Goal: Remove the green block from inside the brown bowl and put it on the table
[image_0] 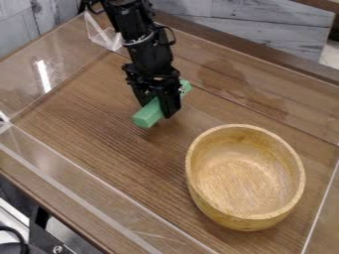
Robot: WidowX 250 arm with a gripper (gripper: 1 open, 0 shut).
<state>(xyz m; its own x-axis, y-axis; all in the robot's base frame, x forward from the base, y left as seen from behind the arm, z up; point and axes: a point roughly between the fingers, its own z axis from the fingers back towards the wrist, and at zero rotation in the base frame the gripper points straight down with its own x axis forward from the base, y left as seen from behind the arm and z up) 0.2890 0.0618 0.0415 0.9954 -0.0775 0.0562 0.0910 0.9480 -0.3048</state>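
The green block (149, 116) is tilted, its lower end at or just above the table (93, 149), left of the brown bowl (245, 177). My black gripper (159, 102) points steeply down and is shut on the block's upper part, its fingers on either side of it. The bowl is empty and stands apart, to the lower right of the gripper. Whether the block's lower corner touches the wood I cannot tell.
Low clear acrylic walls (79, 203) edge the tabletop at the front and left. A white marbled wall (265, 25) runs behind. Dark equipment (20, 238) sits below the front left corner.
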